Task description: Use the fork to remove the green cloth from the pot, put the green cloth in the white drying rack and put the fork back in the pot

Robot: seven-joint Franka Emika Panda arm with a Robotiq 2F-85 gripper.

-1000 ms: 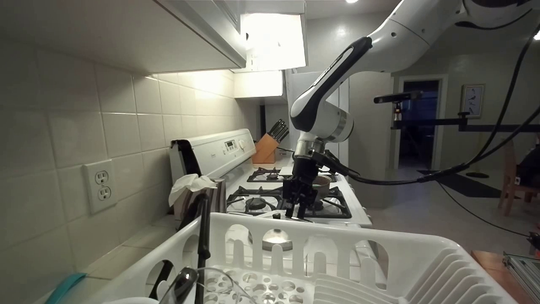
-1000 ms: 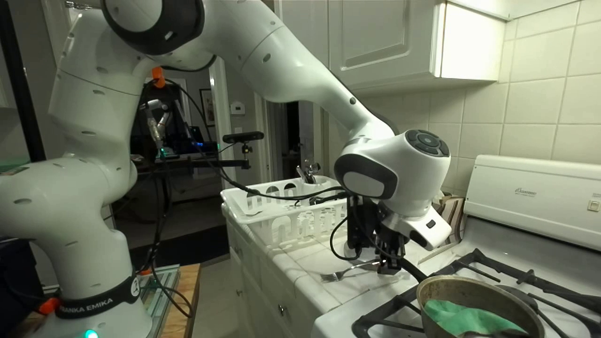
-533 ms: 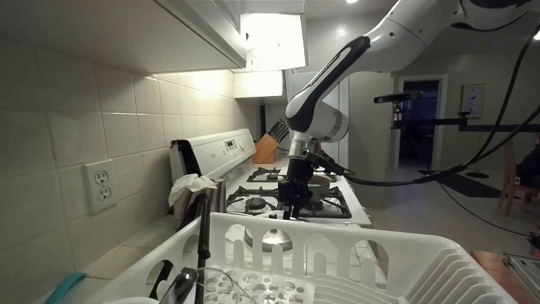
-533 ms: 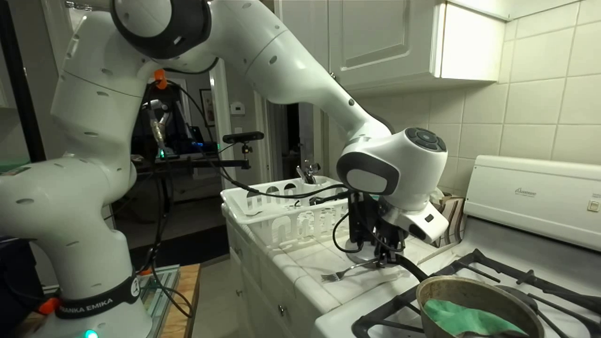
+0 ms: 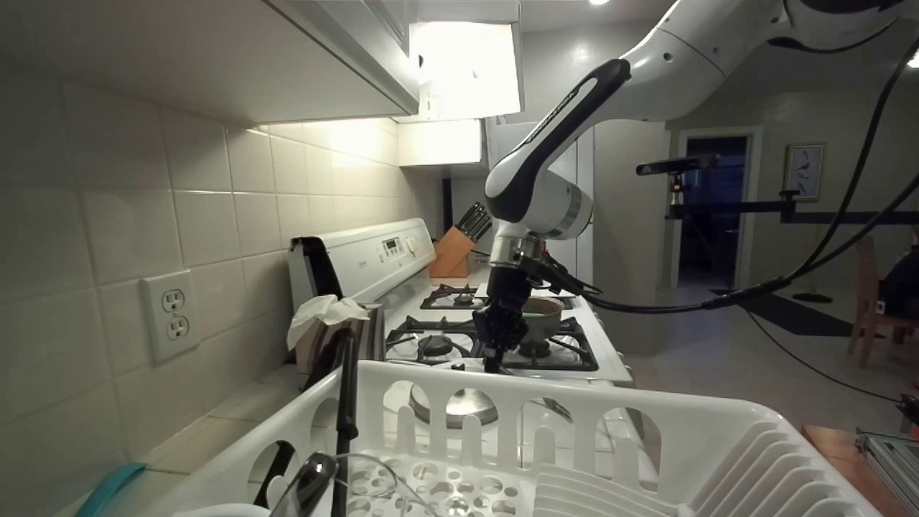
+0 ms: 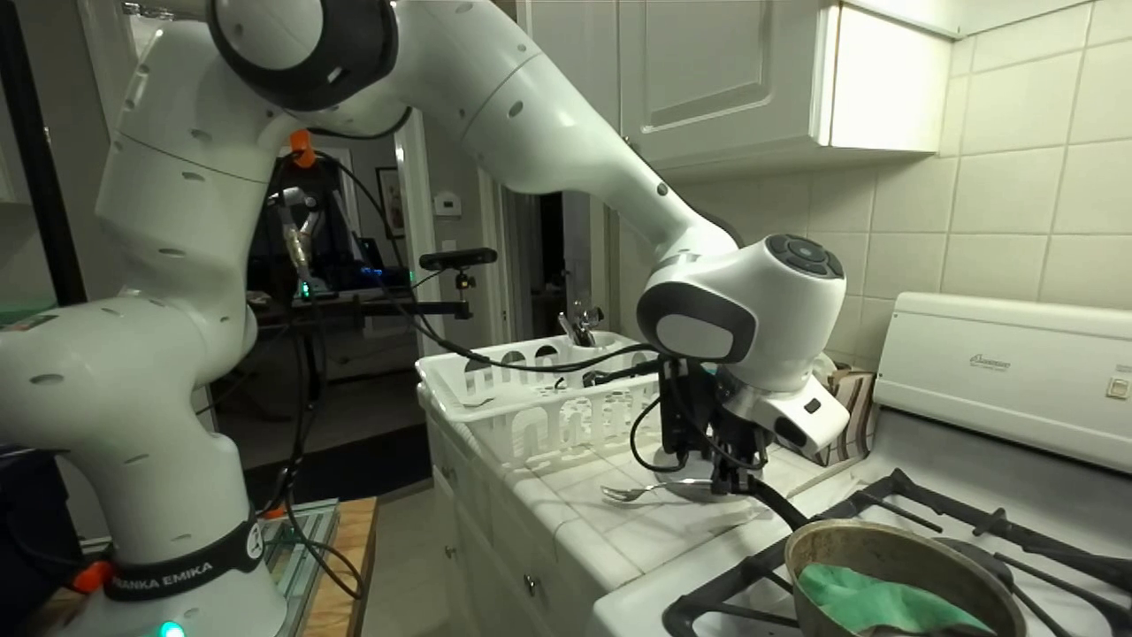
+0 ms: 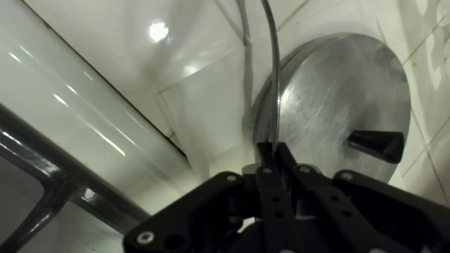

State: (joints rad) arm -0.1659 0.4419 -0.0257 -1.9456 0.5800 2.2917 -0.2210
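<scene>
Right, let's count: we have one gripper [image 7: 276, 146], its two fingers pressed together and clamped on the handle of one fork [image 7: 275, 63]. One round metal lid [image 7: 330, 88] with a single black knob [image 7: 374, 144] lies on the tiled counter [image 6: 637, 548], and in the wrist view the fork passes over its edge. One pot [image 6: 911, 553] sits on the stove [image 6: 1017, 389], with one green cloth [image 6: 875, 597] crumpled inside it and one black pot handle [image 6: 778, 502] running toward the gripper. We see one white drying rack [image 5: 502, 384] in both exterior views; in an exterior view we also spot one knife block [image 5: 451, 255] and one outlet plate [image 5: 172, 316] with two sockets.

And here's the change! Half a second ago the fingers stood apart over the fork; now they meet on it. Back then its tines were down at the tiles; now they're up, the whole fork sitting higher, and we catch a glint of it through one of the rack's slots. The gripper has shifted slightly too. Pot, cloth and rack, meanwhile, have stayed where they were.
</scene>
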